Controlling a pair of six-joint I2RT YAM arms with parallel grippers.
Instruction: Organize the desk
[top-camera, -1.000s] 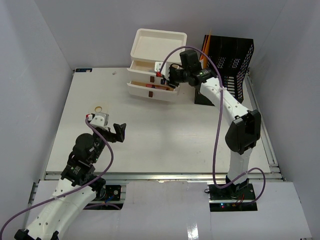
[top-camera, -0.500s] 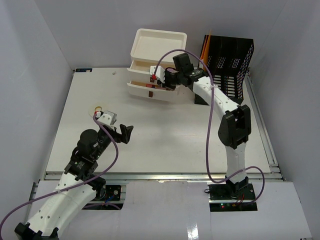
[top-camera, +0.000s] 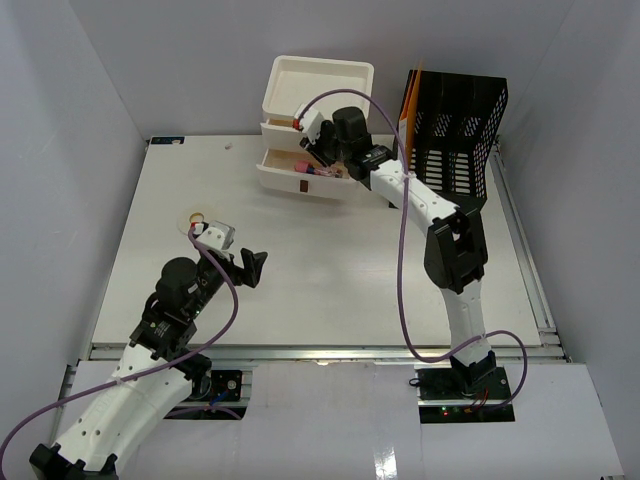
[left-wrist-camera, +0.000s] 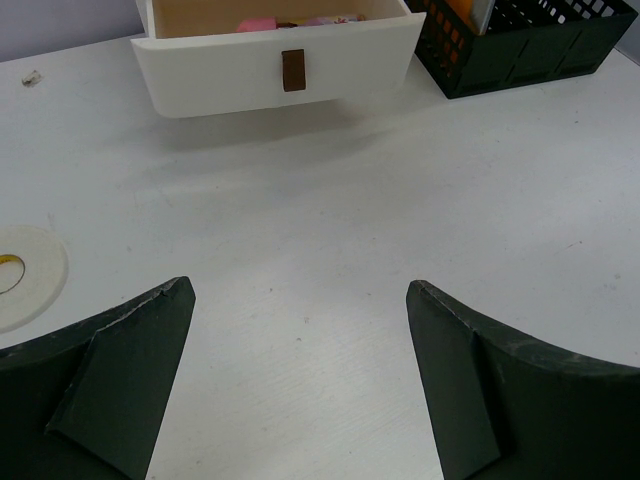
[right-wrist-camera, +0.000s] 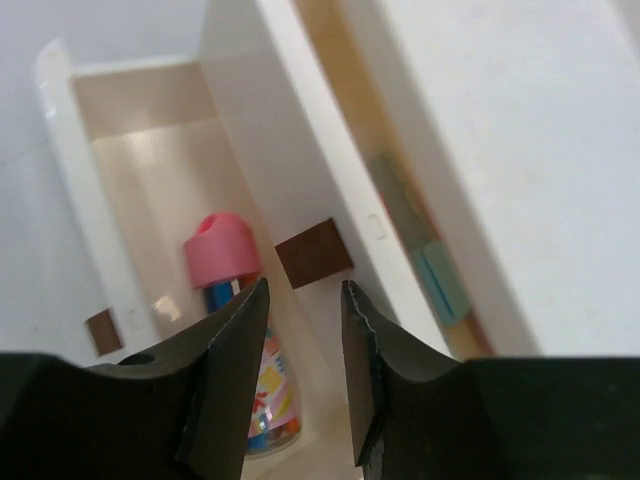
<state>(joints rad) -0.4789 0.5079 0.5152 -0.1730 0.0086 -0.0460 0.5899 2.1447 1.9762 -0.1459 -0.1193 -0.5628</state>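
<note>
Right wrist view: we see the right tool (right-wrist-camera: 305, 350) nearly closed, a slim gap left between its fingers, gripping nothing, above an open drawer (right-wrist-camera: 130, 170) that holds a pink-capped item (right-wrist-camera: 222, 250). Our left tool (left-wrist-camera: 300, 380) gapes wide well above the white bench (left-wrist-camera: 330, 230), with a tape roll (left-wrist-camera: 22, 275) lying to its left.

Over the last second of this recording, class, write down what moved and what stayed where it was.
The right gripper swung left from the right end of the open drawer to a spot over it. Its jaws stand slightly apart, holding nothing. The left gripper edged a little to the right, jaws wide apart and empty. The upper drawer slid further in; the tape roll and black rack stayed put.
</note>
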